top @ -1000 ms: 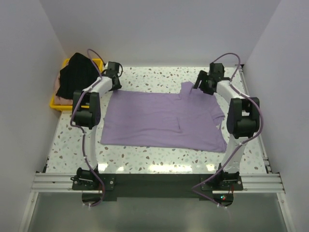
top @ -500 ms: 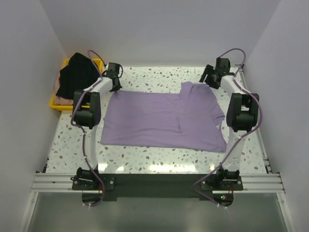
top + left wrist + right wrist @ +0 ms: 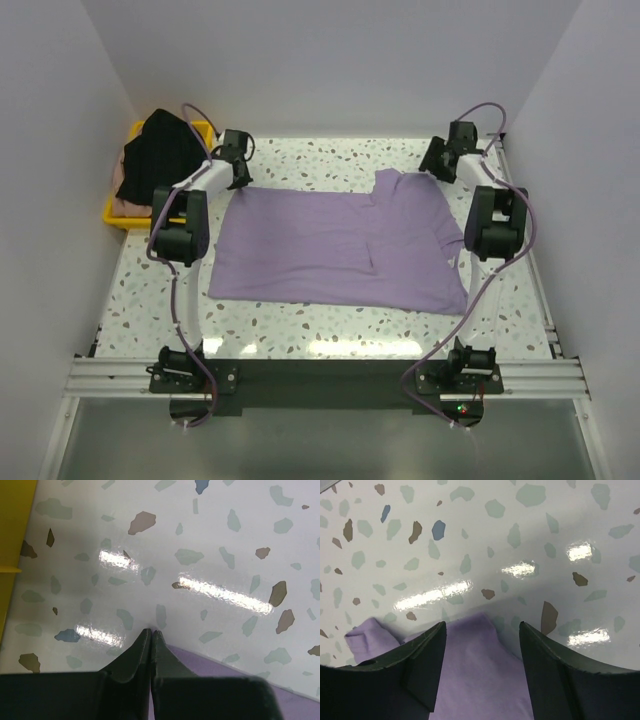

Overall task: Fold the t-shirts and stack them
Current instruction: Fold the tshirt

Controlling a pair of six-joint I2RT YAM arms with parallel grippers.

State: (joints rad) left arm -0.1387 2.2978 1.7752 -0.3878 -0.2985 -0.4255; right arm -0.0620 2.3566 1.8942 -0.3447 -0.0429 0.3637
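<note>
The lavender t-shirt (image 3: 340, 245) lies spread flat across the middle of the table. My left gripper (image 3: 238, 165) is at its far left corner. In the left wrist view the gripper (image 3: 151, 631) is shut, with purple cloth (image 3: 210, 662) beside the right finger and a sliver of it between the fingers. My right gripper (image 3: 437, 160) is open, just above the shirt's far right corner (image 3: 480, 670), with the cloth showing between its fingers (image 3: 482, 625). The black t-shirt (image 3: 160, 150) is piled in the tray, with the pale pink one (image 3: 122, 205) under it.
The yellow tray (image 3: 118, 217) stands at the far left against the wall; its edge also shows in the left wrist view (image 3: 12, 530). White walls close in the table on three sides. Speckled tabletop (image 3: 330, 155) lies beyond the shirt.
My right gripper has moved back and to the right, and the shirt's far right corner now lies spread out further that way. The left arm has not moved.
</note>
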